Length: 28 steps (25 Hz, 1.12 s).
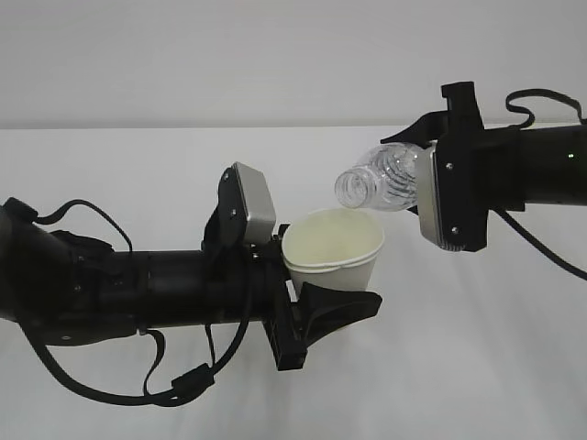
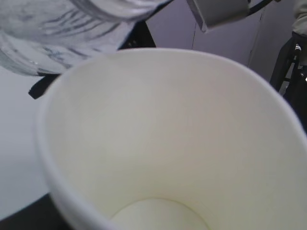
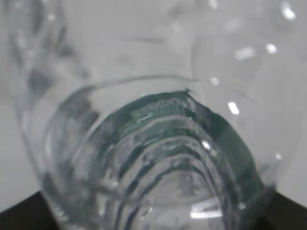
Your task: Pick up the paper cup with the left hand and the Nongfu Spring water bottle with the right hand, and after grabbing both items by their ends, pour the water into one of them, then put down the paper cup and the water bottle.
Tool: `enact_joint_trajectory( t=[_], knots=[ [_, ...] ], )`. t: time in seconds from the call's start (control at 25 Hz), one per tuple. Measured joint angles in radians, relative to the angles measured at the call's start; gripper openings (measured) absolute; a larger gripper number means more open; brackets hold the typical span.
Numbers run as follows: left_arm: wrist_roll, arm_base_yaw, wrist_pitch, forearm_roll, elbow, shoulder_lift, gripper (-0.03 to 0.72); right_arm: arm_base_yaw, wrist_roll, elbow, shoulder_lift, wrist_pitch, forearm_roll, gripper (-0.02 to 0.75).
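Left hand [image 1: 316,298] jaws clamp the light, crushable paper cup [image 1: 332,249] low at its base, while right hand [image 1: 438,197] jaws grip the slick, thin-walled Nongfu Spring water bottle [image 1: 381,180] at its bottom end, tilted mouth just above the cup's rim.

Matt white paper cup [image 1: 335,247], glossy clear ribbed plastic bottle [image 1: 381,179], smooth matt white table [image 1: 119,165]

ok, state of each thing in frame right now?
paper cup: upright, held off the table, no water visible inside
water bottle: uncapped, tipped with its mouth over the cup rim
left gripper: shut on the cup
right gripper: shut on the bottle's base end
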<state>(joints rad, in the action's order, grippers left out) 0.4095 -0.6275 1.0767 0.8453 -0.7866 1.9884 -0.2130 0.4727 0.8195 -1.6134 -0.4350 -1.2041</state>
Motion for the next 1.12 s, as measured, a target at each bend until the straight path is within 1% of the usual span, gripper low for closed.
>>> enact_joint_trajectory(
  t=[0.24, 1.12],
  knots=[
    [0.000, 0.000, -0.020, -0.005, 0.000, 0.000, 0.446, 0.000, 0.008, 0.037, 0.000, 0.000, 0.002, 0.491],
    [0.000, 0.000, 0.000, -0.003, 0.000, 0.000, 0.445, 0.000, 0.117, 0.037, 0.000, 0.000, -0.001, 0.491]
  ],
)
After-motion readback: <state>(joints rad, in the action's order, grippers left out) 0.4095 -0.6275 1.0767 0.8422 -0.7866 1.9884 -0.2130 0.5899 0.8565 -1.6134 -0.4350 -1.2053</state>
